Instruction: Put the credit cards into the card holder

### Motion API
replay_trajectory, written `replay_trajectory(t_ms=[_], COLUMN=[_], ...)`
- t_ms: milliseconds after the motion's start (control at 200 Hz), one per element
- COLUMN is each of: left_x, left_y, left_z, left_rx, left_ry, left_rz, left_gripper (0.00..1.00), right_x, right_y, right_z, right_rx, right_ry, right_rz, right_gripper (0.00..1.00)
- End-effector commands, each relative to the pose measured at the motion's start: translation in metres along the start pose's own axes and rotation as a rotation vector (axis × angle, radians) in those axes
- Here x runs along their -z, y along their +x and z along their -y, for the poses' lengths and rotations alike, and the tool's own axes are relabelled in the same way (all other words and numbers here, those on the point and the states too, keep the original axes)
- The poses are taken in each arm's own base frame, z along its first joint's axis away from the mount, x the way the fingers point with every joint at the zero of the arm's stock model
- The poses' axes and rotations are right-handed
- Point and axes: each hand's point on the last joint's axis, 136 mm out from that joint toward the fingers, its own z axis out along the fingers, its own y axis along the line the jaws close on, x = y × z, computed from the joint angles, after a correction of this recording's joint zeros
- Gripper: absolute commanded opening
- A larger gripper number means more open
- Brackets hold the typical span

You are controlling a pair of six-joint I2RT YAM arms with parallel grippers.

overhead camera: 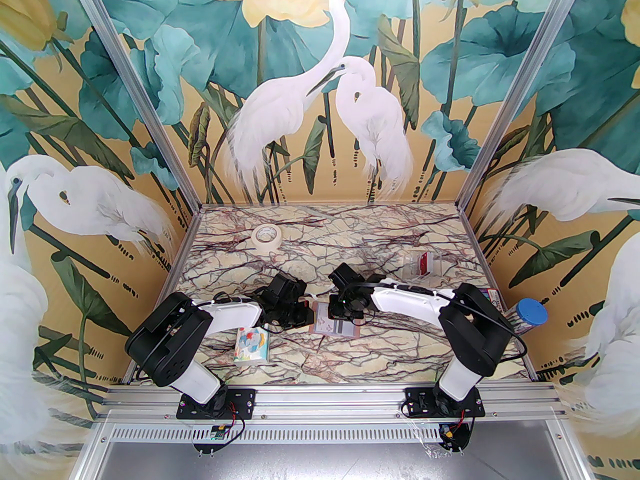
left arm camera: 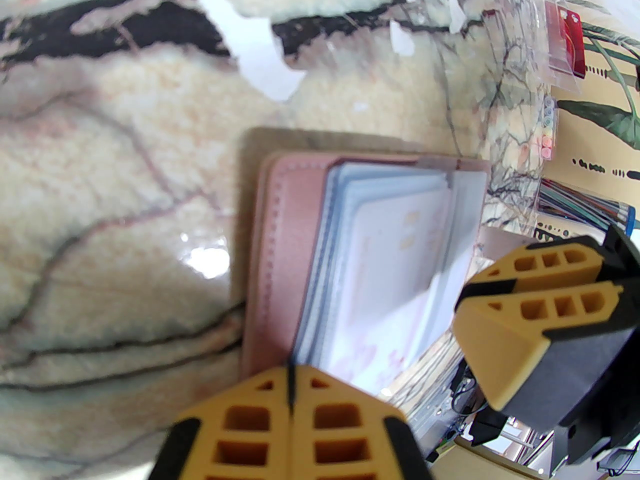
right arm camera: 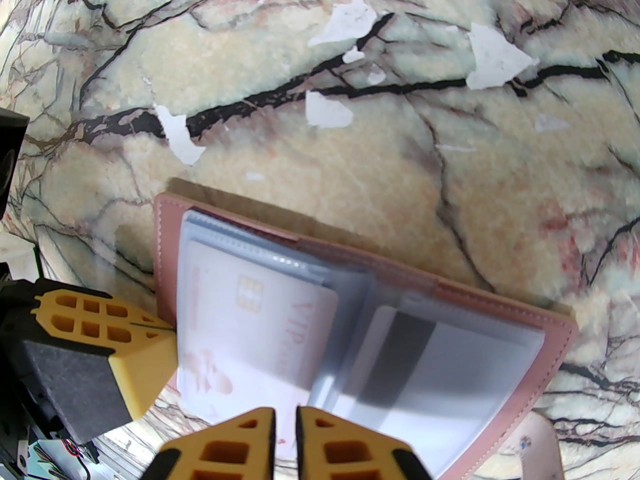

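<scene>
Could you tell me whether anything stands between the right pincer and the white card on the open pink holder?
Nothing visible does: the white plastic chip card lies directly ahead of the right pincer, on the dusty-pink leather-like card holder; the left pincer sits aside.

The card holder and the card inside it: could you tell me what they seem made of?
The card holder looks like matte pink leather or faux leather, stitched along its edge; its sleeves look like frosted clear plastic. The card seems smooth white plastic, chip embedded.
</scene>
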Motion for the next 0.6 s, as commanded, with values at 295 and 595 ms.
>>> replay_trajectory(t_ms=[295, 595], left_x=[-0.004, -0.004], left_y=[0.013, 0.013], left_z=[-0.014, -0.014], left_rx=[0.010, 0.010], left_ry=[-0.042, -0.040], left_rz=[-0.034, -0.033], left_gripper=[0.00, 0.00], right_x=[-0.013, -0.020], right_y=[0.005, 0.010], right_z=[0.013, 0.019], right_rx=[-0.003, -0.006], right_ry=[0.046, 0.064], right_rz=[-0.020, -0.043], right_gripper=[0.08, 0.06])
